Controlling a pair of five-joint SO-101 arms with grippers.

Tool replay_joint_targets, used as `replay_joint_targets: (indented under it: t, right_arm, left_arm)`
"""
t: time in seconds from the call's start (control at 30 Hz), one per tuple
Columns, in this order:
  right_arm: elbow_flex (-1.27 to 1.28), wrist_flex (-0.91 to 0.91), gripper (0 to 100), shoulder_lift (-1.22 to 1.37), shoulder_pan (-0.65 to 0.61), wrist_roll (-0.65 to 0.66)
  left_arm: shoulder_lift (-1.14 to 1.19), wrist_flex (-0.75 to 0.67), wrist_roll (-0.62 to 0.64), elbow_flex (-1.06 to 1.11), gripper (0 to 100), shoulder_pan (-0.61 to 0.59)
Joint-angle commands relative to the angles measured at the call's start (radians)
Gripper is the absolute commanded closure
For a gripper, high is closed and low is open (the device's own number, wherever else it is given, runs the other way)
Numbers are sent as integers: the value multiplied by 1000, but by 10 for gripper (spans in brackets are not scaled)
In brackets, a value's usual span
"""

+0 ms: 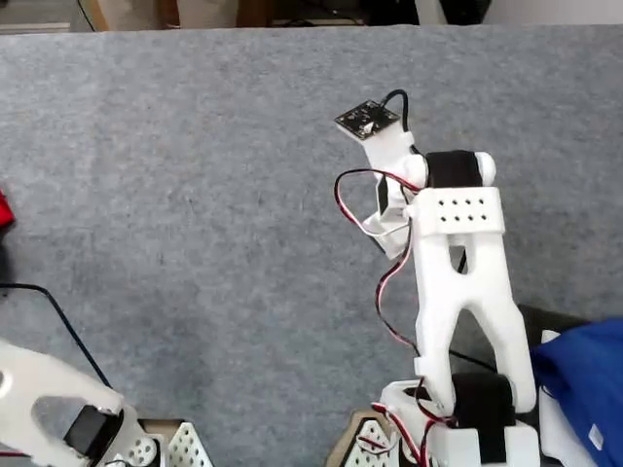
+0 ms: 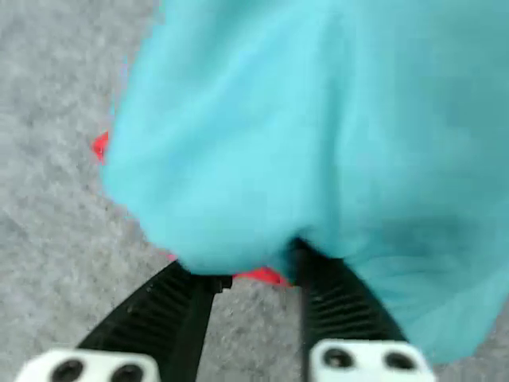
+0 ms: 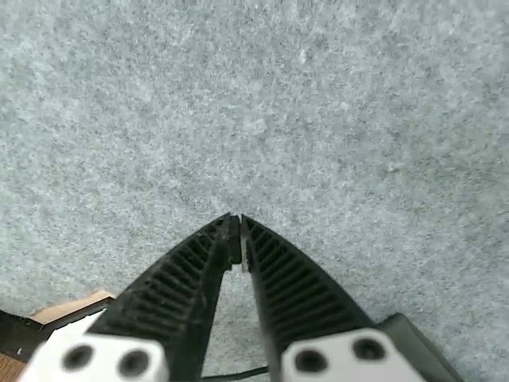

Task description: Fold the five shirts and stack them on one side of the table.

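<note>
Spanning the high view is a grey felt-covered table [image 1: 195, 195], with the right arm [image 1: 458, 272] stretched out over its middle-right part and its wrist camera board [image 1: 368, 119] at the far end. Red and black wires [image 1: 389, 292] loop along this arm. The left arm [image 1: 58, 404] sits low at the near left corner, and a black cable [image 1: 58, 311] runs across the felt towards it. A blue cloth [image 1: 584, 379] lies bunched at the near right edge, beside the right arm's base. A red scrap [image 1: 4, 209] shows at the left edge of the table.

Left wrist view: the left gripper [image 2: 246, 267] has its two black ribbed fingers [image 2: 179, 306] spread apart, with grey felt visible in the gap between them. Their tips reach the near hem of a turquoise shirt [image 2: 302, 135], which covers the tips; whether any cloth is pinched cannot be told. A red shirt [image 2: 262, 276] lies under the turquoise one, showing as a thin strip at the hem and as a small corner at one side.

Right wrist view: the right gripper [image 3: 235, 227] has its fingers [image 3: 191, 278] closed tip to tip, with nothing between them, over bare grey felt [image 3: 318, 103]. A brown edge [image 3: 75, 306] shows at the corner beside the fingers.
</note>
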Motion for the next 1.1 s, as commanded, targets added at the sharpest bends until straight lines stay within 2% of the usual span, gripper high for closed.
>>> replay_joint_targets:
  t: [0.0,0.1,0.27,0.4,0.5,0.67,0.9,1.07]
  right_arm:
    - [-18,-8,993,1,-7,-6]
    - [-16,9,993,1,-5,-6]
    - [-18,20,993,1,-5,-6]
    - [-15,21,993,-1,-5,-8]
    - [-15,21,993,-1,-4,-43]
    - [-15,15,993,-1,-4,-61]
    - [-15,14,993,1,-4,-60]
    - [-15,14,993,1,2,-60]
  left_arm:
    - [-18,-2,41,-100,970,20]
    - [-18,64,112,-213,983,37]
    - [-18,287,166,-526,981,103]
    - [-33,292,222,-643,982,172]
    - [-77,292,256,-652,982,233]
    - [-217,292,290,-525,982,410]
    - [-526,292,308,-115,982,701]
    - [-746,288,339,187,981,987]
